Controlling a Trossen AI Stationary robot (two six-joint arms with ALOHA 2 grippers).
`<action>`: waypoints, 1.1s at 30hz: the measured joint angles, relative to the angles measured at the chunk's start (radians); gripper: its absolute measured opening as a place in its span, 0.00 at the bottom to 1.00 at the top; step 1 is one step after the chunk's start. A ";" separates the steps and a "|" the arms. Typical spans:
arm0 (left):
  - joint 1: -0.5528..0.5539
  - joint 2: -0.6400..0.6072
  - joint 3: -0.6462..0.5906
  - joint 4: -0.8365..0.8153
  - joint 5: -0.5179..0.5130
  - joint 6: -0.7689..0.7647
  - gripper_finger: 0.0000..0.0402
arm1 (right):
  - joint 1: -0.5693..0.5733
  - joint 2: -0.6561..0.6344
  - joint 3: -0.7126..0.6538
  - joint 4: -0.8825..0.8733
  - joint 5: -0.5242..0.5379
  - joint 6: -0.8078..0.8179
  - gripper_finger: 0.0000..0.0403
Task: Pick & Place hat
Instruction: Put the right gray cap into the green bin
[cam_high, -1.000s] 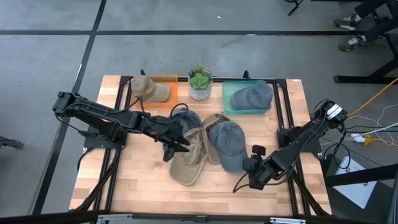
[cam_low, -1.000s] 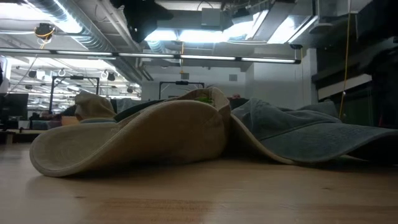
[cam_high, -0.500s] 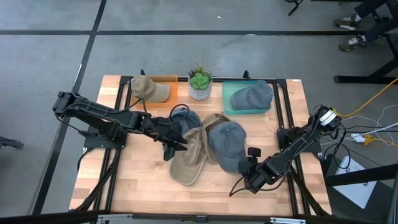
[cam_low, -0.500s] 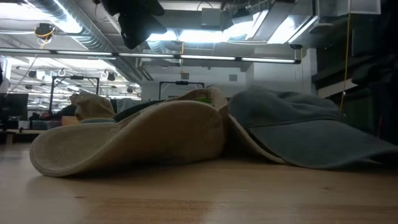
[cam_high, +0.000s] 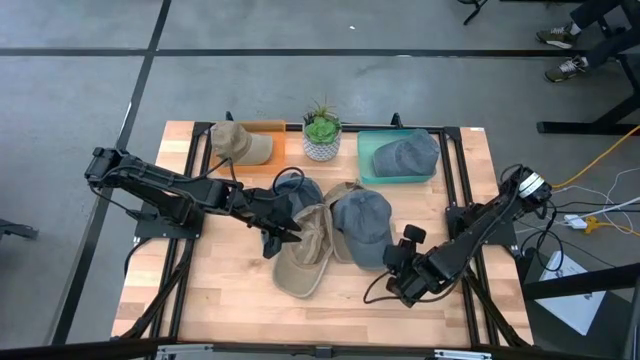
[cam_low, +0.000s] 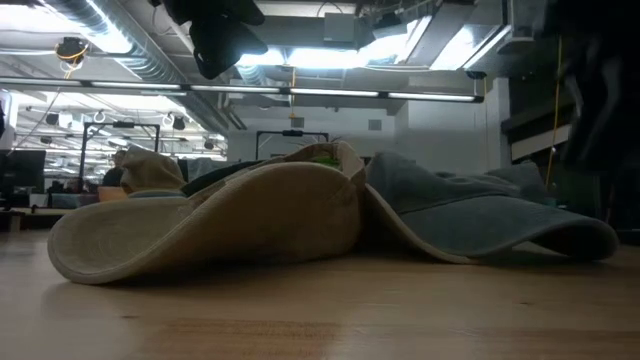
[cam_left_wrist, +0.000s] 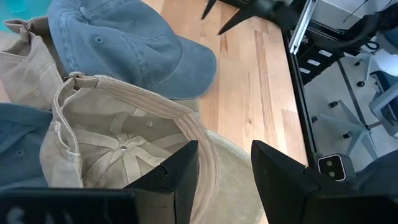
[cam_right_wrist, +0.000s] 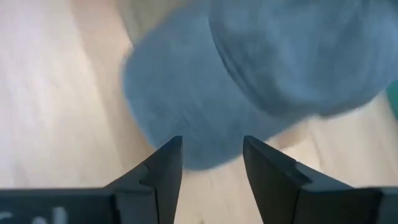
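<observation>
High view: on the wooden surface (cam_high: 220, 290), a tan hat (cam_high: 308, 250) lies upside down at centre, a blue hat (cam_high: 364, 228) touching it on the right. Left pincer (cam_high: 283, 233) sits over the tan hat; right pincer (cam_high: 397, 262) sits at the blue hat's brim.

Low view: tan hat (cam_low: 215, 228) and blue hat (cam_low: 480, 212) rest on the surface, touching.

Left wrist view: fingers (cam_left_wrist: 180, 171) spread, straddling the tan hat's rim, gripping nothing.

Right wrist view: fingers (cam_right_wrist: 163, 173) spread, the blue hat (cam_right_wrist: 249, 81) just beyond them, not pinched.
</observation>
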 joint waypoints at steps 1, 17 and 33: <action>0.000 0.000 0.000 0.000 0.000 0.000 0.36 | 0.000 -0.011 0.016 0.000 0.012 -0.024 0.42; 0.000 0.000 0.000 0.001 -0.015 0.000 0.36 | -0.233 -0.037 0.113 0.043 0.223 -0.328 0.42; 0.000 0.000 0.000 0.001 -0.022 0.000 0.36 | -0.492 -0.037 0.113 0.047 0.037 -0.539 0.73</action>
